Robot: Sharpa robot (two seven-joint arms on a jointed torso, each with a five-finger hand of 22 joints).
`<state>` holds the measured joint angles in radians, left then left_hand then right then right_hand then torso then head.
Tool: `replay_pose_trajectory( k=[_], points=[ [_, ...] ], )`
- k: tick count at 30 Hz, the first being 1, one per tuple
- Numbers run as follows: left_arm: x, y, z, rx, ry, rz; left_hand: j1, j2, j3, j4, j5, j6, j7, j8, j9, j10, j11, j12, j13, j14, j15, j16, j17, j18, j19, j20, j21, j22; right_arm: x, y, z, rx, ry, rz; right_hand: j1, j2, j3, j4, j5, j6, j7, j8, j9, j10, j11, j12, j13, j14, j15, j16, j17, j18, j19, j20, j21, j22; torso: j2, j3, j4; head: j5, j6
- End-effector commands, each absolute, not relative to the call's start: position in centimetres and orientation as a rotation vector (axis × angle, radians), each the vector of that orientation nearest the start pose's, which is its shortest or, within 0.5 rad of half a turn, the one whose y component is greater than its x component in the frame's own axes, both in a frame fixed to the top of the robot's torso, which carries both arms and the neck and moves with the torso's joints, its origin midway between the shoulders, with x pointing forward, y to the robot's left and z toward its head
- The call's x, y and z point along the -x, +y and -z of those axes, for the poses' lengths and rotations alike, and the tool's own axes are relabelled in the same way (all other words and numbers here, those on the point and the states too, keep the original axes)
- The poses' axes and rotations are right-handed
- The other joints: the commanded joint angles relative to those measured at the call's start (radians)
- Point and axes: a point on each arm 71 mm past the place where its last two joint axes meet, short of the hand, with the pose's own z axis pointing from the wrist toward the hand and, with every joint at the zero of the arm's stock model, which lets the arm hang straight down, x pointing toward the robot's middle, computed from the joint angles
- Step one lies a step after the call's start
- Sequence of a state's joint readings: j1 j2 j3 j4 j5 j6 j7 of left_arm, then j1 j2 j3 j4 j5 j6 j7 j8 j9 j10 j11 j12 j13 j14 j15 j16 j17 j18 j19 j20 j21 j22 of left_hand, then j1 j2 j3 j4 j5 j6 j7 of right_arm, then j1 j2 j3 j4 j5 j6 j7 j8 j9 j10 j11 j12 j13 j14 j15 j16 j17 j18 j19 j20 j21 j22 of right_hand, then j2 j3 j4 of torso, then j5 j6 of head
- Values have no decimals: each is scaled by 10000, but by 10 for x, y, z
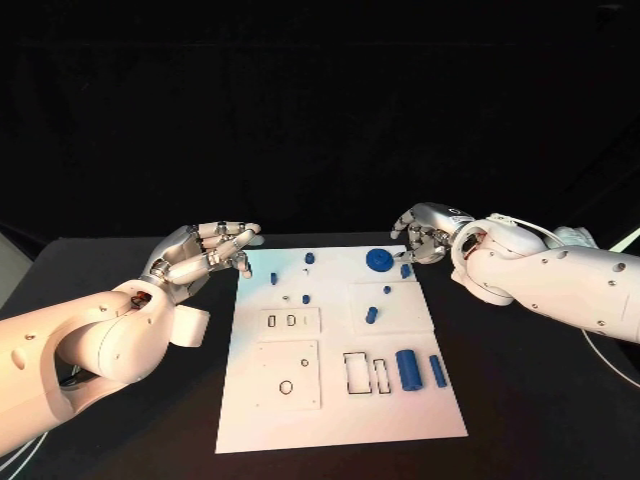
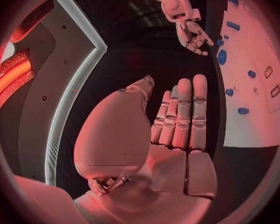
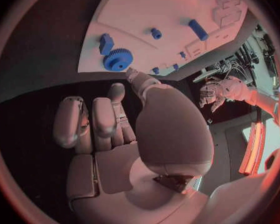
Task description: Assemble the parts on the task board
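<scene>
**Operator:** Task board [image 1: 263,410] first — how far along are you?

**Assistant:** By my reading you're near the start. Nearest the robot on the board, the two long blue cylinders [image 1: 407,367] lie loose beside the black-outlined rectangular slots [image 1: 355,373], not in them. The raised square panel with the oval outline [image 1: 287,386] carries no part that I can see.

**Operator:** And farther up the board?

**Assistant:** Mid-board, a short blue peg [image 1: 371,315] lies on the right-hand panel, and a smaller piece [image 1: 304,298] sits toward the left. At the far end the blue gear [image 1: 379,260] rests flat, with a few small blue pieces around it. I can't tell whether any of those small ones is already seated.

**Operator:** What are the hands doing?

**Assistant:** You're carrying nothing in either. Your left hand [image 1: 201,255] hovers off the board's far left corner, angled downward, fingers loosely extended. Your right hand [image 1: 430,234] hangs just beyond the board's far right corner, near the gear, fingers apart and not touching it.

**Operator:** So what's left?

**Assistant:** Practically everything, I judge: every visible part appears to need picking and fitting.
</scene>
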<state>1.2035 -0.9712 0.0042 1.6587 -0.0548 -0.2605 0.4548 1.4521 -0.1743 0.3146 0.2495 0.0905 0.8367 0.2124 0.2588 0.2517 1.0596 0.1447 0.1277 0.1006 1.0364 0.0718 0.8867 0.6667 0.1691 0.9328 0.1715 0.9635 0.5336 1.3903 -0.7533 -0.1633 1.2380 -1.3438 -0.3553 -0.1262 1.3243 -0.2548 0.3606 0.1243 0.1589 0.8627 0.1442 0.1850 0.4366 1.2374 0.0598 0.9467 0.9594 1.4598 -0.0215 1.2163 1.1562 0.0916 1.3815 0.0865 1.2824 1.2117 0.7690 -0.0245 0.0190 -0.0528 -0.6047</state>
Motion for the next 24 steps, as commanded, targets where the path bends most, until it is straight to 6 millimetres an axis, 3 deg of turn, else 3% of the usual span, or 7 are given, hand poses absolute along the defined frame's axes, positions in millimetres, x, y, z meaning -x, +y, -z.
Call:
replay_pose_trajectory(
  k=[1,6,12,15,24],
  points=[
    [-466,225,142,9799,13535,16880,-5,65,13,-46,-33,-74,-2,-20,15,-64,22,41,13,-44,27,-40,11,146,-70,-31,50,13,-559,-250,148,146,16695,-4304,48,151,-316,144,50,-207,70,119,29,195,27,925,943,402,60,622,730,-114,57,31,38,97,37,2,37,-41,-18],
    [-466,225,142,9797,13550,16870,-5,65,13,-46,-33,-74,-2,-20,15,-64,22,41,13,-44,27,-40,11,146,-70,-31,50,13,-563,-249,151,38,16861,-4160,187,251,-667,372,53,-360,102,266,52,487,60,1785,1794,588,100,1485,1723,-151,154,69,187,337,94,34,88,-84,-14],
    [-466,225,143,9829,13563,16804,2,68,15,-60,-29,-71,-7,-12,23,-61,19,58,22,-46,25,-47,10,147,-84,-30,62,21,-566,-244,153,-159,16988,-4204,285,320,-969,661,97,-428,125,426,56,1388,92,3415,3335,774,130,2276,2611,-342,618,101,905,1226,151,57,96,-91,1],
    [-466,225,143,9813,13580,16799,2,68,15,-60,-29,-71,-7,-12,23,-61,19,58,22,-46,25,-47,10,147,-84,-30,62,21,-568,-242,153,-308,16990,-4244,303,359,-1059,813,212,-424,140,504,43,1955,117,4358,4233,930,167,2884,3317,-423,806,125,1225,1620,160,57,96,-88,-20],
    [-466,225,143,9809,13612,16772,20,80,27,-75,-24,-69,-8,-7,28,-63,16,67,27,-46,22,-51,10,149,-93,-30,71,26,-572,-238,154,-576,17074,-4320,357,444,-1015,906,306,-410,160,559,19,2207,141,4791,4653,983,196,3115,3589,-506,988,157,1530,1994,143,52,92,-63,-93]
  ],
)
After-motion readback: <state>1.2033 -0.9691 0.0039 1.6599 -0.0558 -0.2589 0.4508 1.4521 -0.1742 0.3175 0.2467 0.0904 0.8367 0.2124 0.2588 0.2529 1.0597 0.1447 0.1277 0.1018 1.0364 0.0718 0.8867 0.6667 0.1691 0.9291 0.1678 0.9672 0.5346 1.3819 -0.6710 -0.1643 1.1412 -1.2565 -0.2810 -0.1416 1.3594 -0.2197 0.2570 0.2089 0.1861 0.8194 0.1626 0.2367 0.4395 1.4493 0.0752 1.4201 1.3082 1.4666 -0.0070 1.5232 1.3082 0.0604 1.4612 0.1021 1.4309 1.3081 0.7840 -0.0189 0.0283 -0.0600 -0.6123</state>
